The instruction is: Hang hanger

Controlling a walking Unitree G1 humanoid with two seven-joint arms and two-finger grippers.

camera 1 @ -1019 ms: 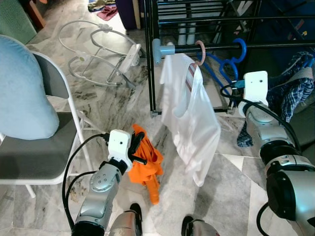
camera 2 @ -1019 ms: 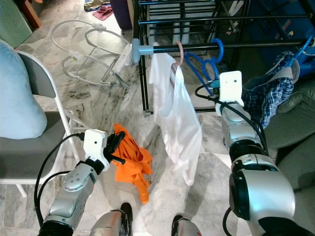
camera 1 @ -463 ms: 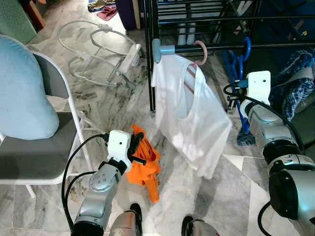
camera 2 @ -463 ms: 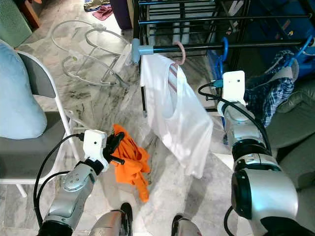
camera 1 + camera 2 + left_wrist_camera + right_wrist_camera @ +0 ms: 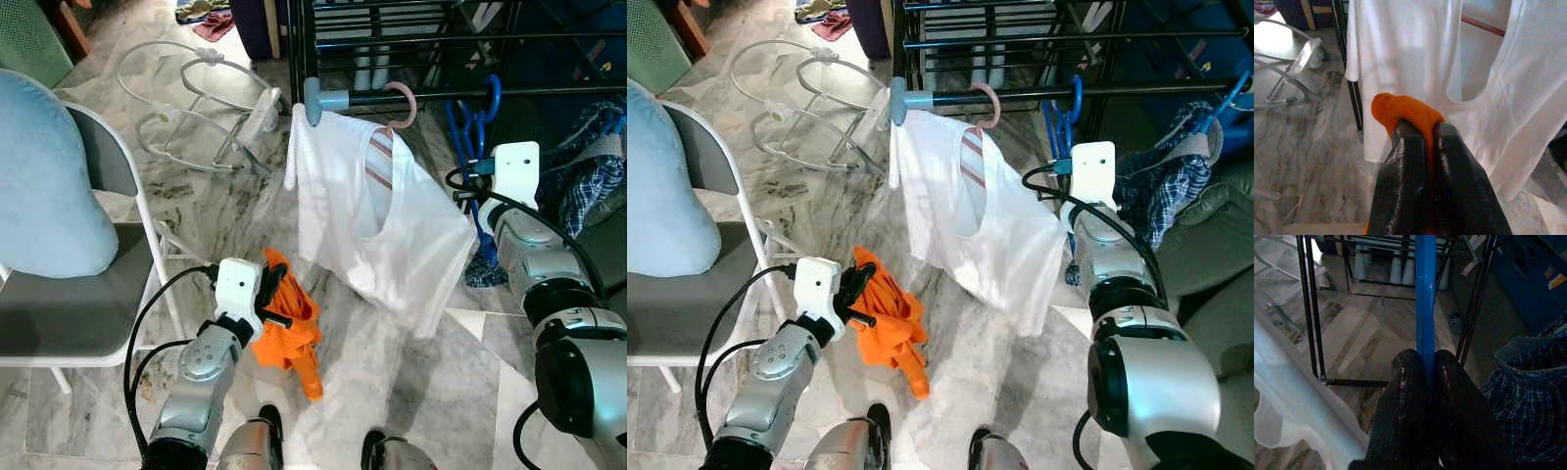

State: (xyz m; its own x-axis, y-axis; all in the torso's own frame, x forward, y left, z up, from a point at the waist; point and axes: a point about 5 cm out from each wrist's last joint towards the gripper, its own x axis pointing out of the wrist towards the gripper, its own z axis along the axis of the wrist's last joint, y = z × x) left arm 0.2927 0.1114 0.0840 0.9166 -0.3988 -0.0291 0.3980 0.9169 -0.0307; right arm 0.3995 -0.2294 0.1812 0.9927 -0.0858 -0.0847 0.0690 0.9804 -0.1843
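Your right pincer [image 5: 1425, 377], hidden behind its wrist from the head cameras, clamps the blue plastic hanger [image 5: 476, 117] beside the black rack rail [image 5: 460, 95]. Your left pincer [image 5: 1422, 142] grips crumpled orange cloth [image 5: 289, 318].

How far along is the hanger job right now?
Done: the white shirt hangs on its pink hanger from the rack's rail. In hand: the right gripper is shut on the blue hanger, whose hook sits at rail height; whether it rests on the rail is unclear. The left gripper is shut on the orange garment. Left: seating and releasing the blue hanger.
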